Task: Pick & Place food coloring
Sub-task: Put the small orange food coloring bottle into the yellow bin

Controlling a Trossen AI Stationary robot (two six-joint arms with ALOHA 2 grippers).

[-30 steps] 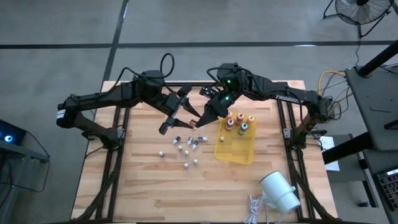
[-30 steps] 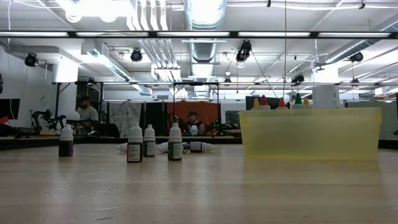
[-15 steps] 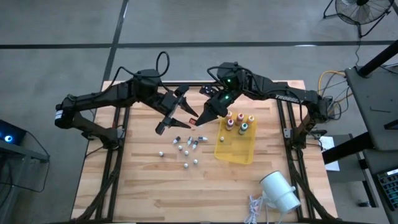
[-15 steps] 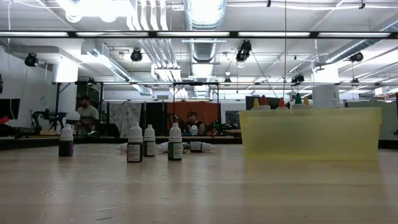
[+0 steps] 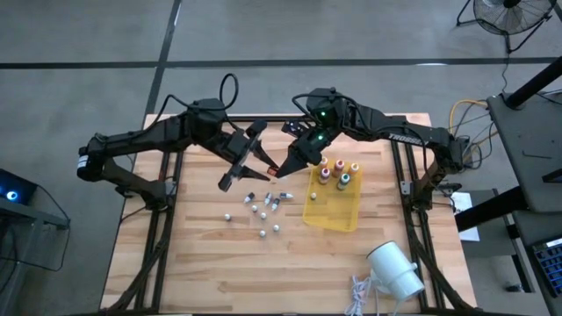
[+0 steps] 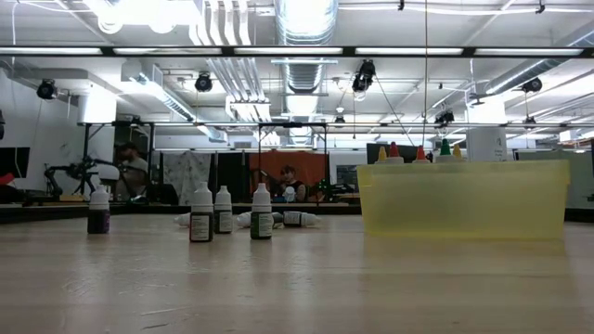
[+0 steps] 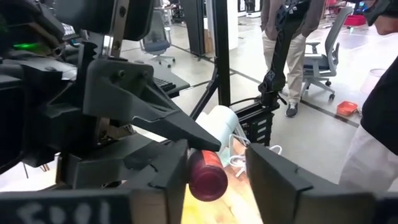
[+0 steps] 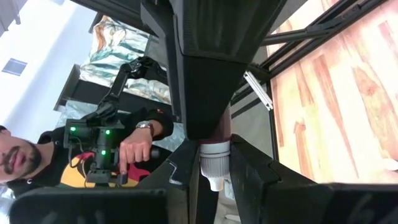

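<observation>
From above, the right gripper and left gripper meet tip to tip over the far middle of the table. A red-ended food coloring bottle sits between them, above the wood. About nine small vials are scattered below them. Beside the vials a yellow tray holds roughly five bottles with coloured tops. A white cylinder lies near the front right corner. Lettering on the right arm is too small to read.

At table height, four vials stand upright, with others lying behind them. Five tops (yellow, red, orange, green and yellow) show over the tray's rim. People sit in the room behind.

From the left wrist, the bottle's red end lies between the left jaws. It sits against one finger with a gap to the other, so these jaws are not clenched. A standing person and an office chair are behind.

From the right wrist, the right jaws clamp the bottle just behind its white nozzle. A person's hand holds a device with green lights.
</observation>
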